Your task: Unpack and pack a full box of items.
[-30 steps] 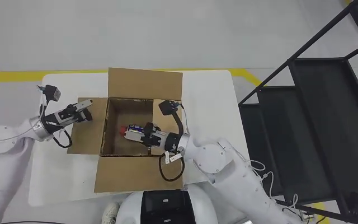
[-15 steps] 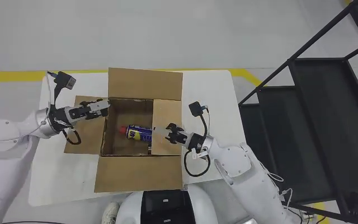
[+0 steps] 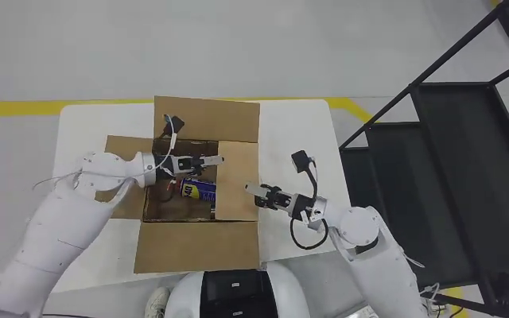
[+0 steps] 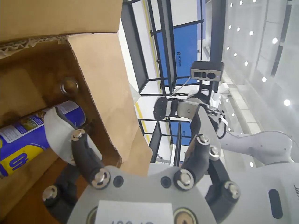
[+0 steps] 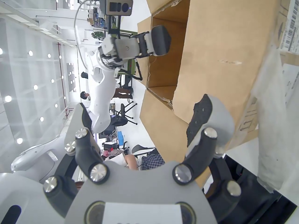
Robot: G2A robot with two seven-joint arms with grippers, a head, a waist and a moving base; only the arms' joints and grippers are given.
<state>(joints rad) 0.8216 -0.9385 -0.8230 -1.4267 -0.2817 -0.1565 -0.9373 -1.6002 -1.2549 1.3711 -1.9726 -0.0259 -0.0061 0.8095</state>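
I see the spray can (image 3: 199, 189) lying inside the cardboard box (image 3: 205, 119). My left gripper (image 3: 213, 160) hangs over the opening with its fingers spread. The right gripper (image 3: 251, 189), also spread and empty, is at the right flap's outer edge.

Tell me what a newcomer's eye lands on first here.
The open cardboard box on the white table, with a blue and yellow spray can lying on its side inside. The left gripper hangs open over the opening, while the right gripper, also open, sits outside the box's flap.
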